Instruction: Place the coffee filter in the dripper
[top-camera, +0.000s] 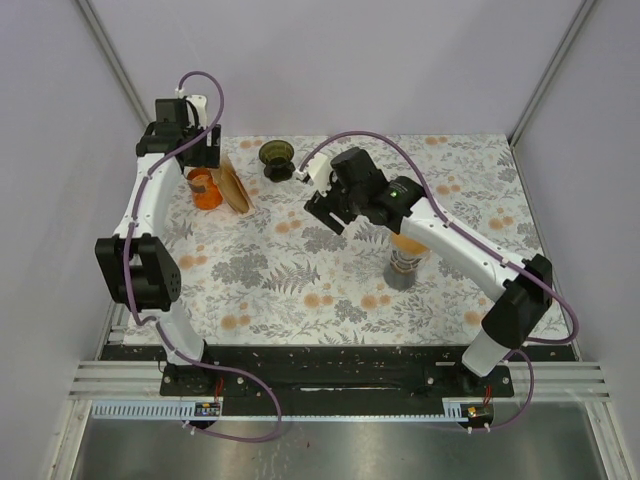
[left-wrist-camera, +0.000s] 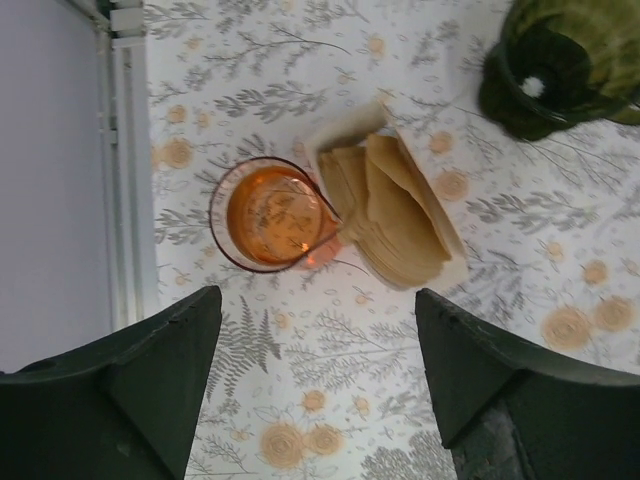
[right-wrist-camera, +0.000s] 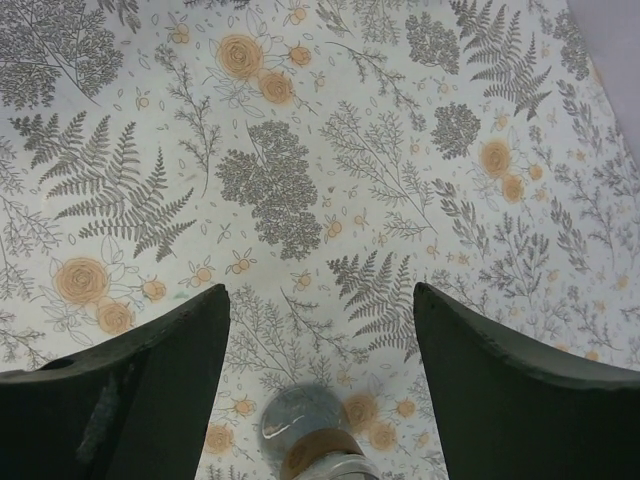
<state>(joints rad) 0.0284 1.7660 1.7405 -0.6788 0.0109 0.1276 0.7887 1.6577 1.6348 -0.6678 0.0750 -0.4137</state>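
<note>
None of the task looks done: the dripper stands empty, the coffee filters stacked near it, untouched. Left jaws hang released above that stack; right jaws, also released, hold nothing.

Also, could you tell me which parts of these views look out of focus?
Left wrist view: the dripper in the top right corner is blurred; the orange glass and filter stack are crisper. Right wrist view: the tablecloth print is sharp, the rounded object at the bottom edge soft. Top view: evenly lit, no glare.
</note>
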